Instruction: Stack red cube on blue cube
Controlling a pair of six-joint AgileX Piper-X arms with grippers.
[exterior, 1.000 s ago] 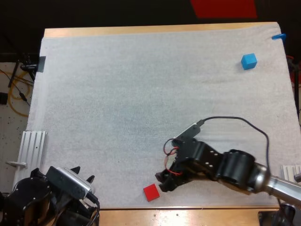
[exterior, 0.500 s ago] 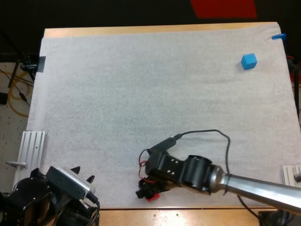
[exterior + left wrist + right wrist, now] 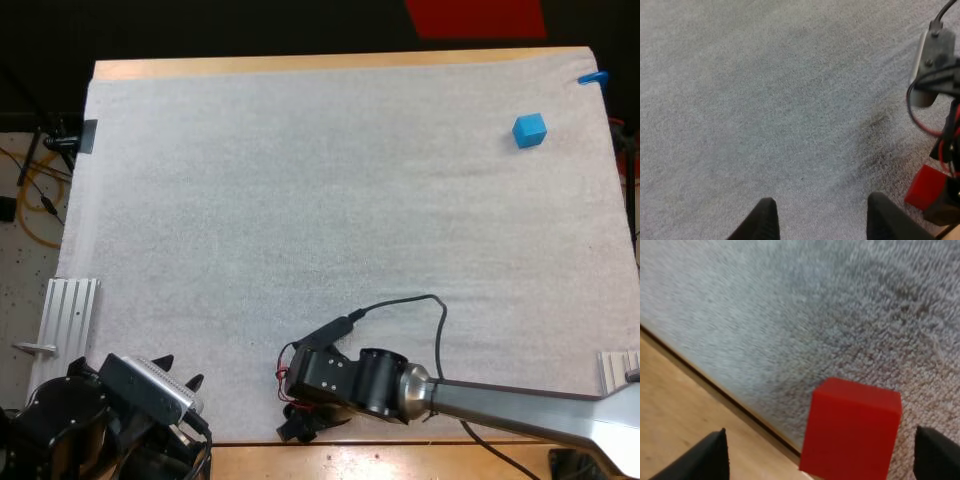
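The red cube rests on the white mat right at its front edge. My right gripper is open, one finger on each side of the cube and both clear of it. In the high view the right gripper covers the cube. The blue cube sits far off at the mat's back right. My left gripper is open over bare mat with nothing between its fingers. From there the red cube lies off to the side under the right gripper. In the high view the left gripper sits at the front left.
The bare wooden table edge runs just in front of the red cube. A ribbed metal block lies off the mat's left side, and another at the right edge.
My right arm has swung left and toward the table's front edge. Its gripper has come down around the red cube, which now lies hidden under it in the high view. The left arm has not moved.
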